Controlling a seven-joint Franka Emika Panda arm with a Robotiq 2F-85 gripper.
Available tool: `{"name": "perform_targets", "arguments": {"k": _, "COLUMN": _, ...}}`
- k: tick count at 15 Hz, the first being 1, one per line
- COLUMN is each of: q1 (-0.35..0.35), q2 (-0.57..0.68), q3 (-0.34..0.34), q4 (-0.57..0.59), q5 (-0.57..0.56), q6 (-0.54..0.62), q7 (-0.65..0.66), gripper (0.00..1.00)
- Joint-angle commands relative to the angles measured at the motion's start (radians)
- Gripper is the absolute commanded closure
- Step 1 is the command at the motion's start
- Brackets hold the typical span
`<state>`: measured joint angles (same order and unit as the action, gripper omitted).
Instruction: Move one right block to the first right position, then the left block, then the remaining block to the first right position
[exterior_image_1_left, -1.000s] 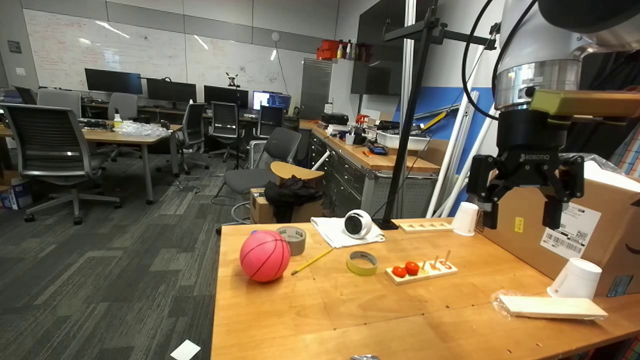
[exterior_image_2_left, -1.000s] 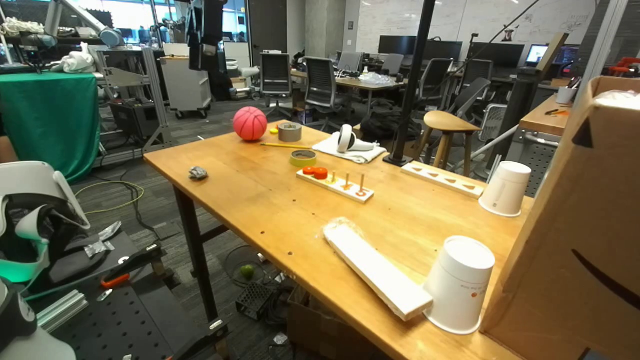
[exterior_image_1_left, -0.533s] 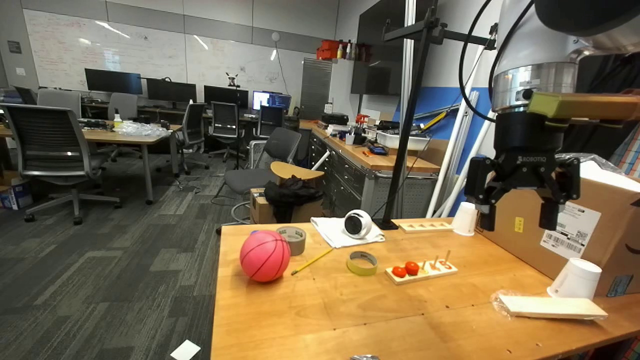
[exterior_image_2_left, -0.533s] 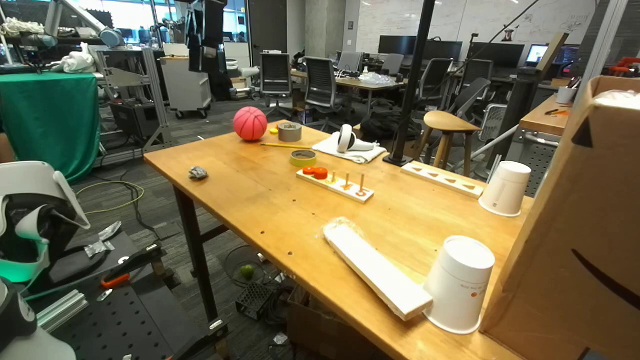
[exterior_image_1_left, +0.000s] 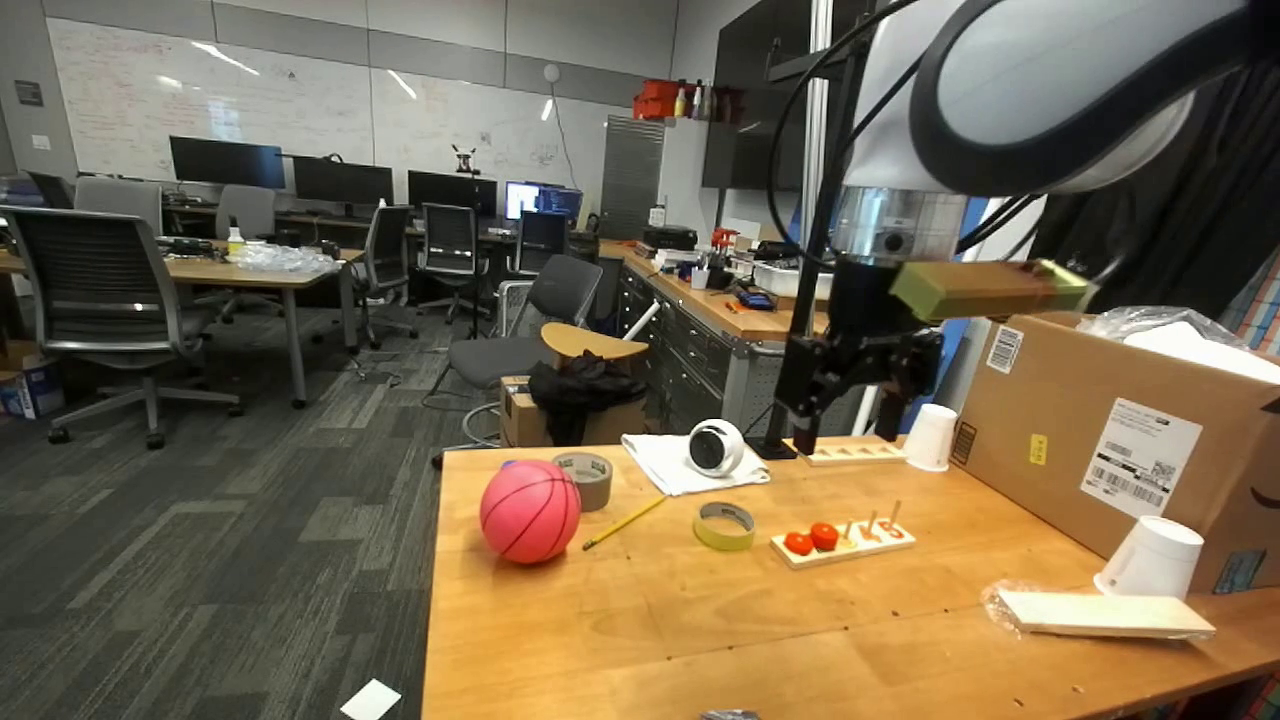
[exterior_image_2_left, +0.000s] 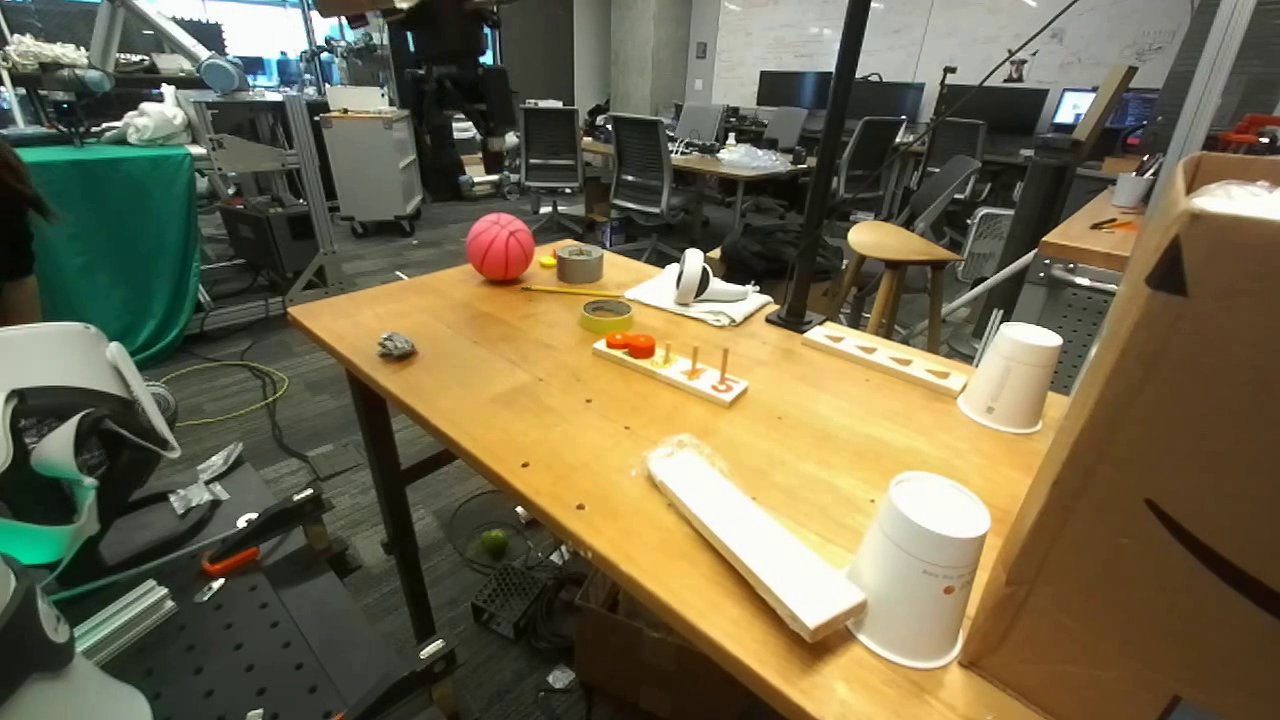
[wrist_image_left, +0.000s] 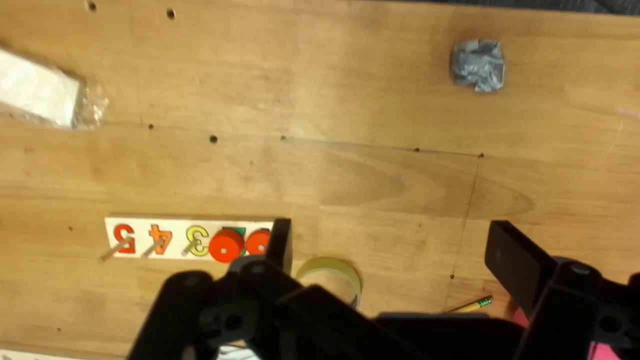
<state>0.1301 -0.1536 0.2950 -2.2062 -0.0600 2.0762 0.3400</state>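
Note:
Two red round blocks sit on a pale peg board (wrist_image_left: 142, 225). In the wrist view a red block (wrist_image_left: 226, 245) covers the peg at the number 2, and the end red block (wrist_image_left: 258, 242) is partly behind a finger. The pegs at 3, 4 and 5 are bare. In an exterior view the inner block (exterior_image_2_left: 640, 347) looks taller than the end block (exterior_image_2_left: 618, 341); I cannot tell whether it is more than one piece, so the remaining block cannot be made out. My gripper (exterior_image_1_left: 847, 428) hangs above the table, apart from the board. Its fingers (wrist_image_left: 515, 265) stand wide with nothing between them.
A yellow tape roll (exterior_image_1_left: 724, 527) lies beside the board, with a pencil (exterior_image_1_left: 625, 523) and pink ball (exterior_image_1_left: 530, 511) further off. White cups (exterior_image_2_left: 920, 570), a wrapped plank (exterior_image_2_left: 750, 540), a tall box (exterior_image_1_left: 1050, 400) and a black pole (exterior_image_2_left: 835, 150) stand around.
My gripper has swung left in an exterior view, from before the box to above the table's back part, and turned somewhat. The fingers stay apart. Blocks and board have not moved.

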Motion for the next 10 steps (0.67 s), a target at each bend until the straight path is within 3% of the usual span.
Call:
{"name": "perform_targets", "arguments": {"k": 1, "q1": 0.007, "q2": 0.202, "q3": -0.045, "q4": 0.145, "q5": -0.058, "q6": 0.112, "q7": -0.136, "gripper": 0.00}}
{"name": "perform_targets", "arguments": {"k": 6, "q1": -0.017, "q2": 0.372, "q3": -0.115, "q4": 0.307, "q5": -0.031, "q6": 0.119, "q7": -0.517, "gripper": 0.00}}
{"name": "perform_targets", "arguments": {"k": 10, "q1": -0.068, "q2": 0.444, "q3": -0.130, "q4": 0.412, "q5": -0.009, "q6": 0.098, "q7": -0.821, "gripper": 0.00}}
